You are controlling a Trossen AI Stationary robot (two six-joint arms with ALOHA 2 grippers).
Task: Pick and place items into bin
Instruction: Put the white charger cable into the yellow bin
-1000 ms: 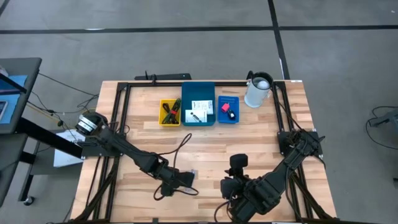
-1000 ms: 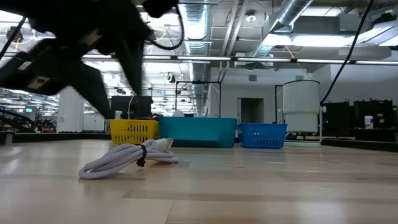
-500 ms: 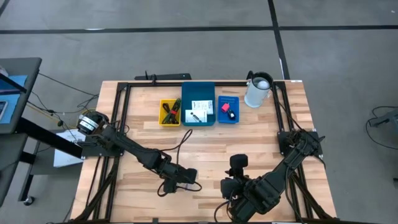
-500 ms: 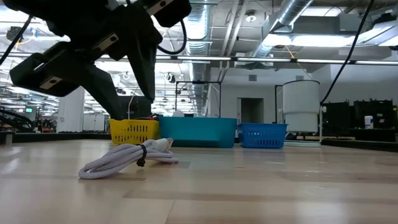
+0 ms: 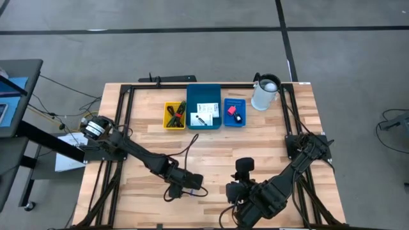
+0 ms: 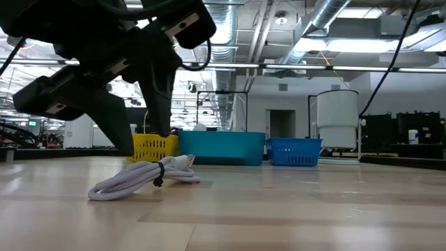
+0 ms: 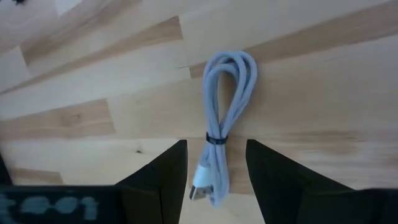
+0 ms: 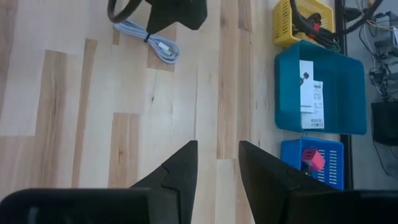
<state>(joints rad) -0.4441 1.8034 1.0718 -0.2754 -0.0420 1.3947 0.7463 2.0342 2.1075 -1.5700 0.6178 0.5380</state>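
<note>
A white coiled cable (image 7: 225, 99) bound by a dark tie lies flat on the wood near the table's near edge (image 6: 143, 180) (image 8: 149, 38). My left gripper (image 7: 216, 144) is open and hovers just over it (image 5: 185, 182), one finger on each side of the plug end, touching nothing. My right gripper (image 8: 217, 146) is open and waits over the near edge (image 5: 241, 191). Two white cards lie in the teal bin (image 5: 204, 107), a pink-red piece and a small black object in the blue bin (image 5: 234, 112), and bundled dark cables in the yellow bin (image 5: 174, 115).
The three bins stand side by side toward the far edge, with a white cylindrical container (image 5: 265, 92) to their right. Black frame rails (image 5: 128, 108) run along the table's sides. Bare wood lies between the bins and the grippers.
My left gripper has moved toward the table's right and come down closer over the cable, staying open. The cable has not moved.
</note>
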